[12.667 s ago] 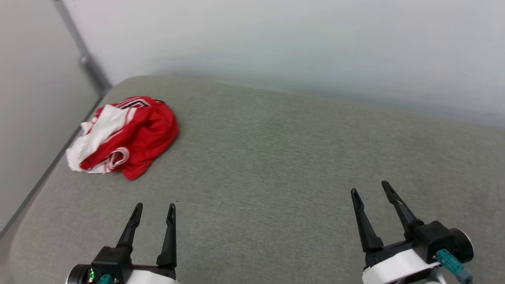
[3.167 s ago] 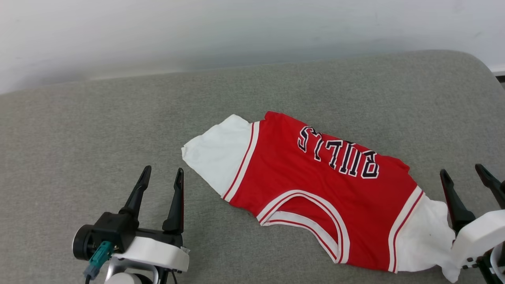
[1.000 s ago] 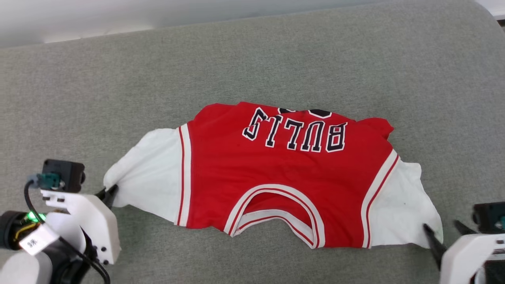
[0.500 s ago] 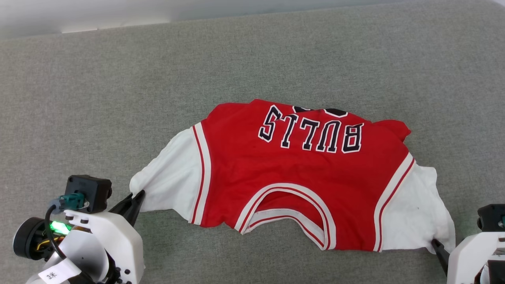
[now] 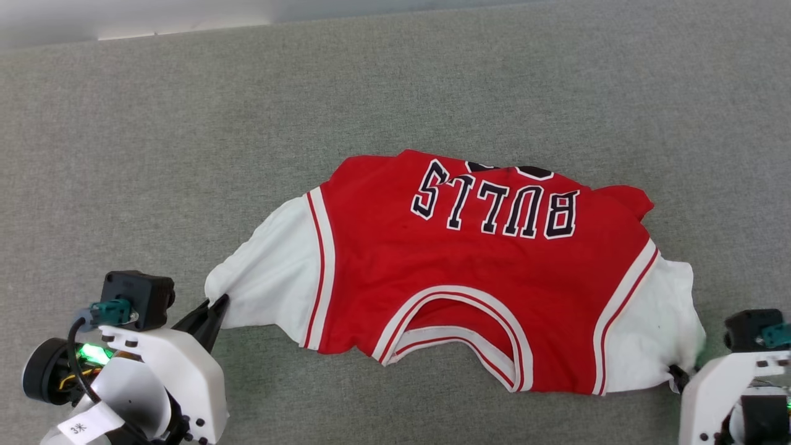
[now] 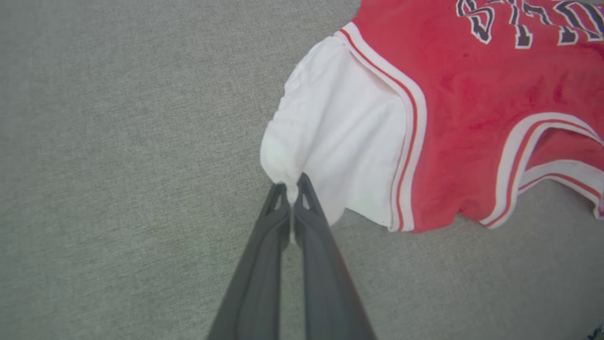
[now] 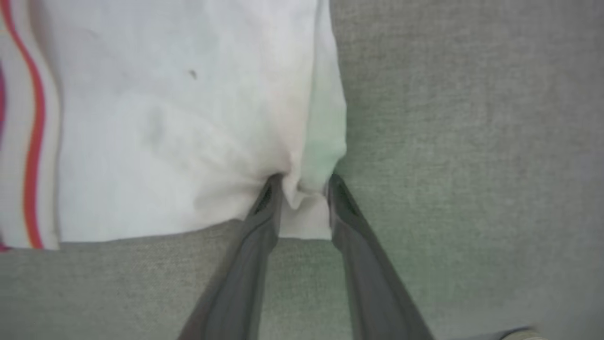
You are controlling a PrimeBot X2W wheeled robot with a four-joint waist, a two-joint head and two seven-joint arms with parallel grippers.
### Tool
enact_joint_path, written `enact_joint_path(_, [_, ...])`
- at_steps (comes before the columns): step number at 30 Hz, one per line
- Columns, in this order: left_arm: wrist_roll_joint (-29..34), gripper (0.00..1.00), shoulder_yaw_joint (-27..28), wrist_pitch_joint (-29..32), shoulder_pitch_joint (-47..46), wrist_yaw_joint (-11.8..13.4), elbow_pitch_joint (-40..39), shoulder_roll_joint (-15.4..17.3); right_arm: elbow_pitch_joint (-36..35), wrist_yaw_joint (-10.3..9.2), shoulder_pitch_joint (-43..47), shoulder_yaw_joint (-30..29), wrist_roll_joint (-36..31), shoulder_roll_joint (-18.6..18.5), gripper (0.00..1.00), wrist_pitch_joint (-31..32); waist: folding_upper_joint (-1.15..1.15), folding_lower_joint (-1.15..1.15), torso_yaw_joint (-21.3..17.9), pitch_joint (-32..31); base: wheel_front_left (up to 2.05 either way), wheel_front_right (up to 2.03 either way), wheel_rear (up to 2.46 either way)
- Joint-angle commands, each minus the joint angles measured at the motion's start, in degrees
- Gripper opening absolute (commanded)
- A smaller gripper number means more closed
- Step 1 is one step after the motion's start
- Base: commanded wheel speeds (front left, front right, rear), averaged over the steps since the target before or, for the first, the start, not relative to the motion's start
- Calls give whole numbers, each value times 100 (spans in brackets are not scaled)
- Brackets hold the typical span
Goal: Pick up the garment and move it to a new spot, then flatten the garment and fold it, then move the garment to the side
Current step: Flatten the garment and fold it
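Wrist views: left tool (image 6: 291, 185), right tool (image 7: 303, 179) pinch garment (image 6: 472, 118) sleeves.

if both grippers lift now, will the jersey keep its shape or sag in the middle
Probably sags: the garment is soft cloth, puckered where the left gripper pinches its sleeve tip. Likely light, being thin. The right gripper holds just a small bunch of sleeve, so that could slip.

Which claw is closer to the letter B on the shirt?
The right. The right gripper pinches the white sleeve nearest the letter B of the garment; the left gripper pinches the opposite sleeve, beyond the S.
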Motion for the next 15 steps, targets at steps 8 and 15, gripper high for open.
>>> enact_joint_path(8, [-148,0,86,-177,89,-48,245,-17,265,53,-183,200,135,-29,0,-198,0,1,13,-263,0,0,0])
enact_joint_path(15, [-147,0,267,-483,41,-100,87,69,-355,45,-358,-64,293,-389,0,-249,0,1,-45,-592,0,0,0])
